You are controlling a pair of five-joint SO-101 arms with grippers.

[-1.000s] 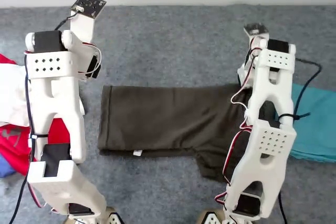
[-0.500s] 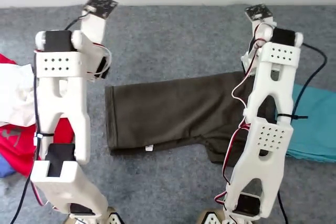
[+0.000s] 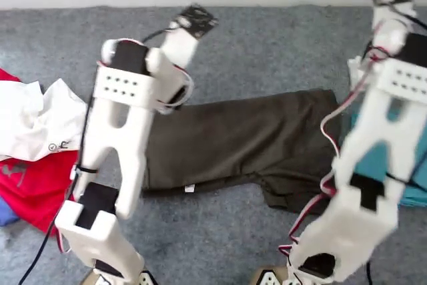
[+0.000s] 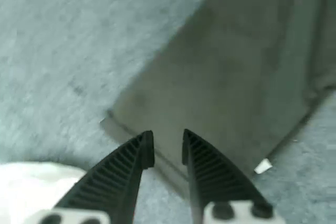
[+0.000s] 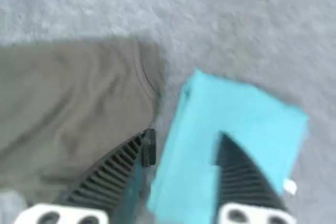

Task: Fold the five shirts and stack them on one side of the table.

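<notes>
A dark olive shirt (image 3: 247,141) lies folded into a long strip across the middle of the grey table, slightly slanted, with a sleeve flap at its near right. My left gripper (image 4: 167,148) hovers well above the strip's left end (image 4: 121,116), its fingers a narrow gap apart and holding nothing. My right gripper (image 5: 184,148) stands open over the edge of a folded teal shirt (image 5: 236,129), beside the olive shirt's collar end (image 5: 68,103). In the high view the teal shirt (image 3: 416,178) lies at the right, mostly under that arm.
A loose pile at the table's left edge holds a white shirt (image 3: 37,121), a red shirt (image 3: 27,178) and a bit of blue cloth (image 3: 5,215). Bare grey carpet (image 3: 267,45) stretches behind the olive shirt. A white tag (image 3: 189,189) sticks out at its near edge.
The olive shirt slid away from the arms' bases and tilted, then stayed put. Both arms have swung to the right, the left over the shirt's left end, the right over the teal shirt.
</notes>
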